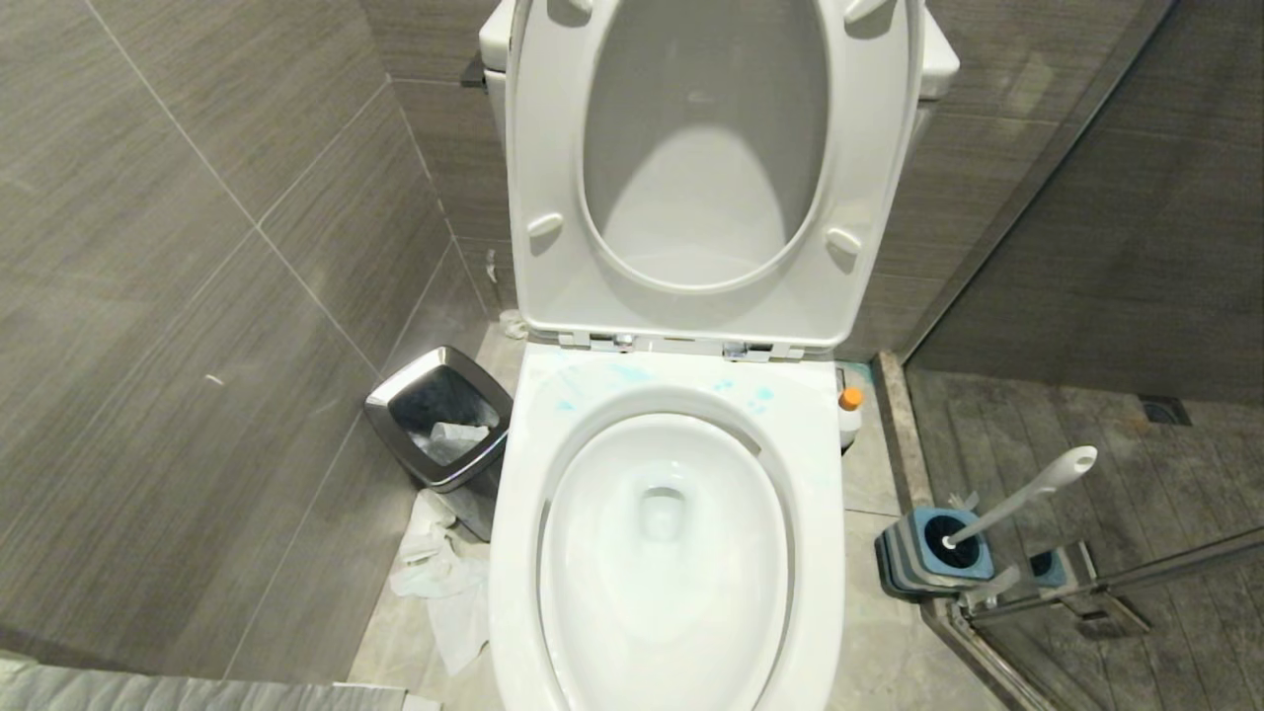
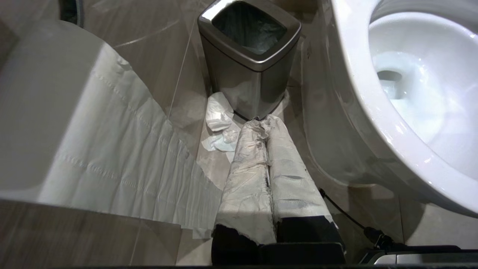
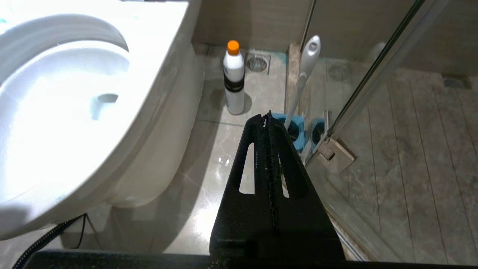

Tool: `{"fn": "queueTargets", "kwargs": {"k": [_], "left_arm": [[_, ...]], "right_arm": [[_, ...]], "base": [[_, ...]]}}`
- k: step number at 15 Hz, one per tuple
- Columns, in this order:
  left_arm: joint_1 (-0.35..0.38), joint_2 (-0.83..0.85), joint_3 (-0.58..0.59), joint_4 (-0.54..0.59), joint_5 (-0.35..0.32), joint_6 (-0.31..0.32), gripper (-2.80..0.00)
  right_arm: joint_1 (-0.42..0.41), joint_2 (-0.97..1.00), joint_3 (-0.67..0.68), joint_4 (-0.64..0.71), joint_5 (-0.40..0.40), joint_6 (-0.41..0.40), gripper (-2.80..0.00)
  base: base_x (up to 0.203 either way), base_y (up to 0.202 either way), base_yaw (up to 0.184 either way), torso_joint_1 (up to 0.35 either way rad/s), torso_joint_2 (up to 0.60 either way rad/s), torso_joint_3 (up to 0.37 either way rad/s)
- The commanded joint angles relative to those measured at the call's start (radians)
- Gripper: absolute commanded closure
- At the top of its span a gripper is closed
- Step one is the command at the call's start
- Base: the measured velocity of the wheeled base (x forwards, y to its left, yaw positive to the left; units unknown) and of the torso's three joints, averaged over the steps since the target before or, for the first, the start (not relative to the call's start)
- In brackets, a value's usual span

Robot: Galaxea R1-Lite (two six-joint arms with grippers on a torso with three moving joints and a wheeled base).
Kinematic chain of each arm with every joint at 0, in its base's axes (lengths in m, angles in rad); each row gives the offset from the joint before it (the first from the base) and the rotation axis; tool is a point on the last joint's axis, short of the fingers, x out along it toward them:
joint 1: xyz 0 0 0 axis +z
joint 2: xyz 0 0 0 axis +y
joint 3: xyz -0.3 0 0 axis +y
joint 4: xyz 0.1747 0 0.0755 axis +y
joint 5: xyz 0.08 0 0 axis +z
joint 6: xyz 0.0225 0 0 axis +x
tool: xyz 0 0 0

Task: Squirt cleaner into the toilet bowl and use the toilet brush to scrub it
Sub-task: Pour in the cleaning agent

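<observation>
Toilet bowl (image 1: 513, 553) stands open, seat and lid raised, blue smears on the rim's back edge. Bin (image 1: 439, 415) on the floor at its left, crumpled paper (image 1: 439, 583) beside it. Brush (image 1: 1027, 494) sits tilted in its holder (image 1: 913, 558) on the floor at the right. Cleaner (image 3: 234, 78) upright behind it, beside the bowl. Left gripper (image 2: 263, 125) and right gripper (image 3: 267, 119): fingers pressed together, empty, low beside the bowl.

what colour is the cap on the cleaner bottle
Orange, on the white cleaner bottle; the right wrist view shows it best.
</observation>
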Motion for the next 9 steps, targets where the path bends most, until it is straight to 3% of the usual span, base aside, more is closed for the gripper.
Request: {"fn": "queueTargets", "kwargs": {"k": [1, 9], "left_arm": [[0.0, 0.001, 0.002, 0.0, 0.0, 0.0, 0.0], [0.0, 0.001, 0.002, 0.0, -0.002, 0.003, 0.0]], "right_arm": [[0.001, 0.001, 0.025, -0.001, -0.001, 0.0, 0.0], [0.0, 0.002, 0.025, -0.001, -0.001, 0.0, 0.0]], "base": [[0.0, 0.0, 0.0, 0.002, 0.0, -0.199], [0.0, 0.0, 0.0, 0.004, 0.0, -0.179]]}}
